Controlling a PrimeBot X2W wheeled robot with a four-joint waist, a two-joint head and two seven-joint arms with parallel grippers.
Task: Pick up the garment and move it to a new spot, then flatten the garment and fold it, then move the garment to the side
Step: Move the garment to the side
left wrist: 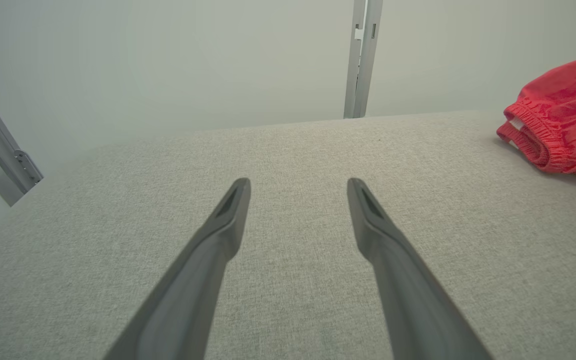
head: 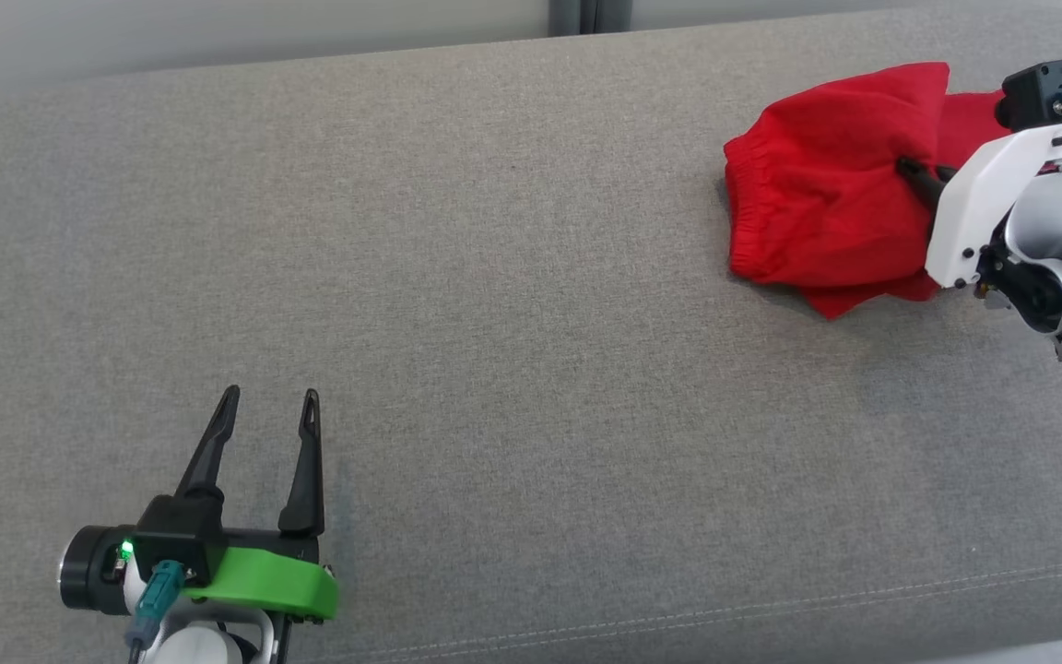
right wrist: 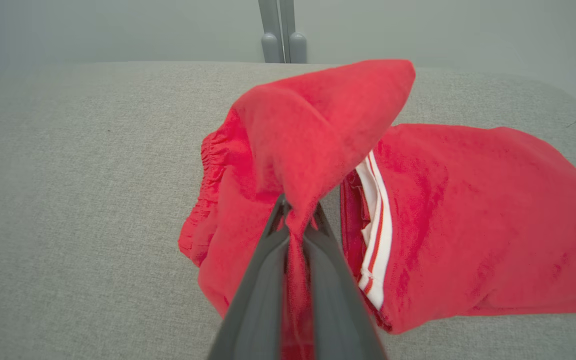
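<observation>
Red garment [head: 826,184] lies bunched at the upper right of the head view on the grey fabric surface [head: 513,304], with its gathered elastic edge facing left. Right gripper [head: 911,173] comes in from the right edge, its dark fingers sunk into a crease near the middle of the cloth. In the right wrist view the two fingers are pressed together on a pinch of red fabric. A fold stands up in a peak above the tips at frame centre. The other part of the cloth spreads flat toward the right, and white striped trim [right wrist: 375,235] shows just right of the fingers. Left gripper [head: 271,398] is at the lower left of the head view, fingers spread wide with nothing between them, well apart from the garment. In the left wrist view, bare grey surface lies between the fingers and the garment sits at the right edge. A pale wall and a grey upright post [left wrist: 360,60] stand behind.
</observation>
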